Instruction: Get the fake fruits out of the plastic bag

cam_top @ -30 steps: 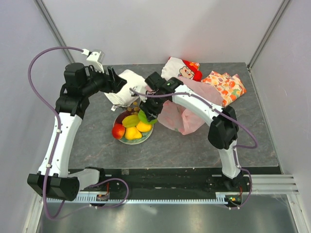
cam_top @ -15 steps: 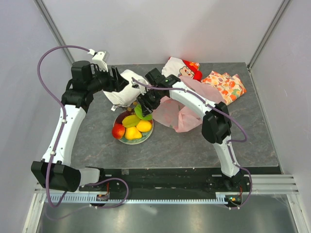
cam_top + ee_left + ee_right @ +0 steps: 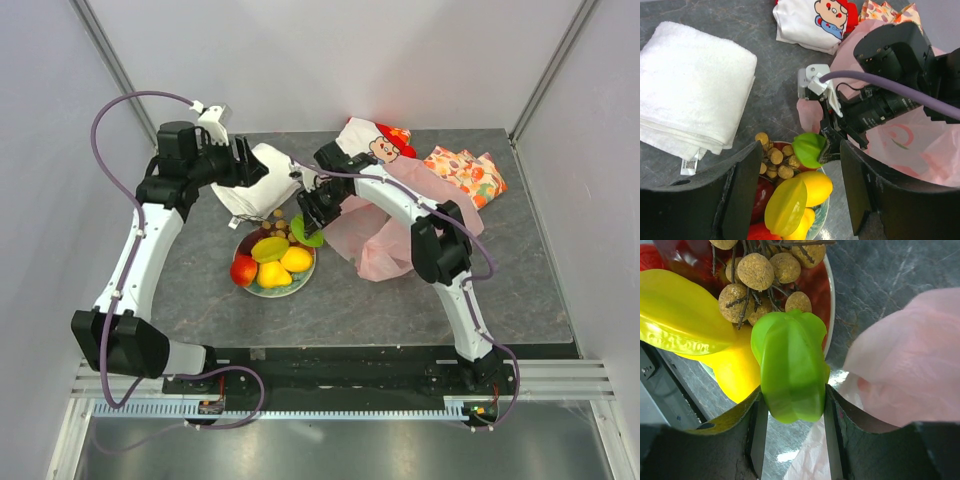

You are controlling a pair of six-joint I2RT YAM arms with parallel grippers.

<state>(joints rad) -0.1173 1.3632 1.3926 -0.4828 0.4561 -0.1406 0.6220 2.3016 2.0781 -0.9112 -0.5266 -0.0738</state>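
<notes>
My right gripper [image 3: 308,226] is shut on a green ribbed fruit piece [image 3: 304,234] and holds it over the far right rim of the plate [image 3: 285,292]. It shows between the fingers in the right wrist view [image 3: 790,370]. The plate holds a brownish grape bunch [image 3: 272,218], a yellow-green star piece [image 3: 268,250], an orange-yellow fruit [image 3: 296,260], a red-yellow apple [image 3: 243,270] and a yellow pear [image 3: 273,277]. The pale pink plastic bag [image 3: 370,235] lies crumpled right of the plate, under my right arm. My left gripper [image 3: 250,160] is open and empty, above the white towel.
A folded white towel [image 3: 260,180] lies behind the plate. A white cartoon-print cloth [image 3: 375,145] and an orange-patterned cloth [image 3: 465,175] lie at the back right. Grey walls close the back and sides.
My right gripper has come down a little with the green piece, staying over the plate's far edge. My left arm has come down a little.
</notes>
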